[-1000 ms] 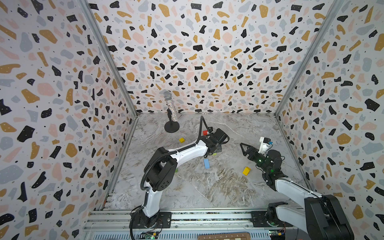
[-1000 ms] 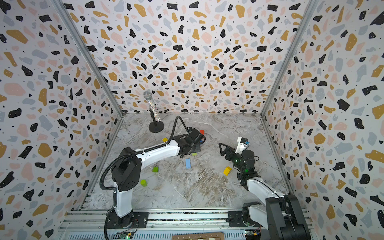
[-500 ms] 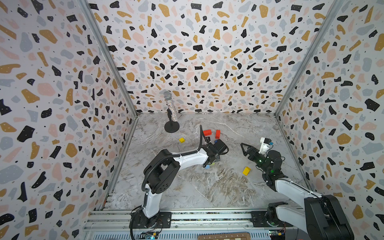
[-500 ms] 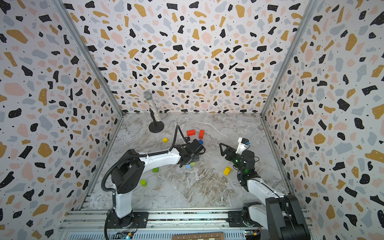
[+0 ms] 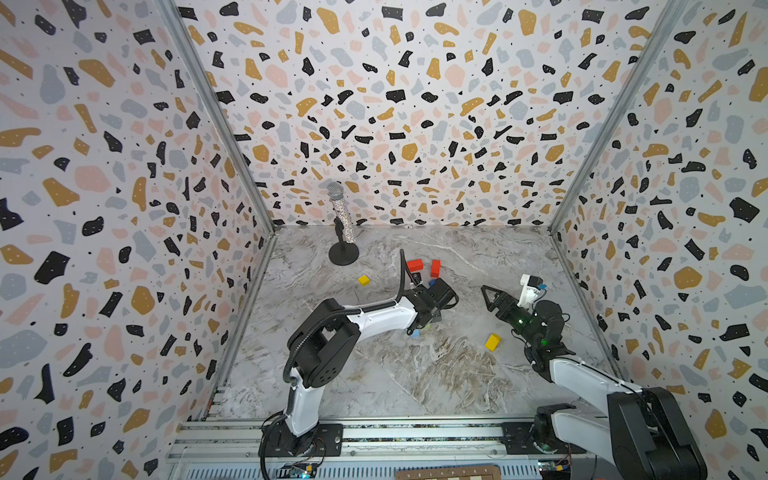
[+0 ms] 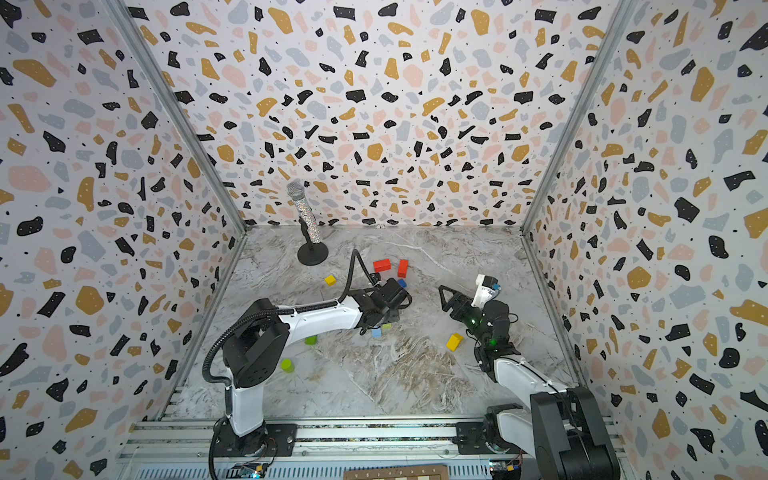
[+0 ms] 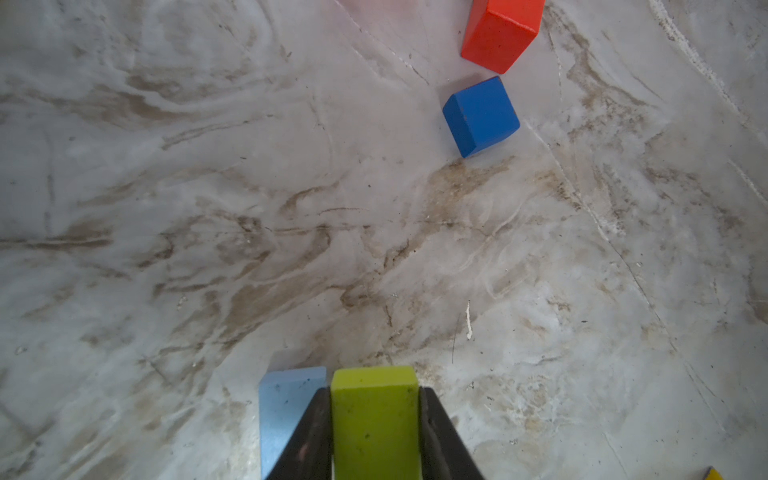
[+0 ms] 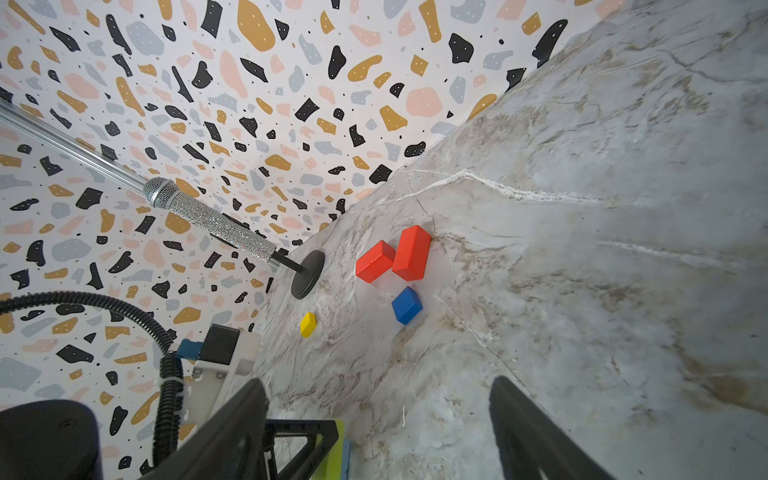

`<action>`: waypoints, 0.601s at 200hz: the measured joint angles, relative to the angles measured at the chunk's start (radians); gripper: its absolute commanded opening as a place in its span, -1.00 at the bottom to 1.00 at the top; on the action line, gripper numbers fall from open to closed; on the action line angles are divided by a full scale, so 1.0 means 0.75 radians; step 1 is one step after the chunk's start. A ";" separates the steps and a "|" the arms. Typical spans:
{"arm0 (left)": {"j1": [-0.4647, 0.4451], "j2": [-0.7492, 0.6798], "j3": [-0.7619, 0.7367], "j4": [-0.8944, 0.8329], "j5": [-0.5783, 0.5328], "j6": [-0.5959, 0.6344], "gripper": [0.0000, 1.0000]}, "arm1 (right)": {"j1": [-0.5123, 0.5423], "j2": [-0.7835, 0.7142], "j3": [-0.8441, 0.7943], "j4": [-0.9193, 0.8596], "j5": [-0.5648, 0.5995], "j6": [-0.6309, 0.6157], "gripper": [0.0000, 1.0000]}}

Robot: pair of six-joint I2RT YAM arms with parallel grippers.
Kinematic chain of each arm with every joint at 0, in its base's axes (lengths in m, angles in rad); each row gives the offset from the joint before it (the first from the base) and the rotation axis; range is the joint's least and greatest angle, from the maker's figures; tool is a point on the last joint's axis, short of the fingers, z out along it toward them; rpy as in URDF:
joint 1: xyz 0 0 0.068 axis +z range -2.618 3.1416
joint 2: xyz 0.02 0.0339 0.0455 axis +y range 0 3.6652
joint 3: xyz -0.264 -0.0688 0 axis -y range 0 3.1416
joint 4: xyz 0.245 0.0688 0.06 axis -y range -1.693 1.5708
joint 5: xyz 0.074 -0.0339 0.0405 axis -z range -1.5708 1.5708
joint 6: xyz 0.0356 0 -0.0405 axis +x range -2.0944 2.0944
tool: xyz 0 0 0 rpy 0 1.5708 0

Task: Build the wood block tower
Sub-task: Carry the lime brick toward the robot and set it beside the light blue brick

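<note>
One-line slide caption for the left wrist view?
Left pincer shut on a lime-green block beside a light-blue block; a blue cube and a red block lie farther off on the marbled tabletop.

The lime block (image 7: 374, 424) and light-blue block (image 7: 280, 415) run off the left wrist view's edge.

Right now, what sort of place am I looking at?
Probably a small robot test booth: speckled walls close in three sides, two arms are bolted to a metal rail, and toy blocks lie scattered on the marbled floor.
</note>
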 measured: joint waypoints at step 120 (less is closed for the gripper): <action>0.000 0.060 0.047 -0.025 -0.009 0.001 -0.33 | 0.001 -0.021 -0.001 0.004 0.001 0.000 0.71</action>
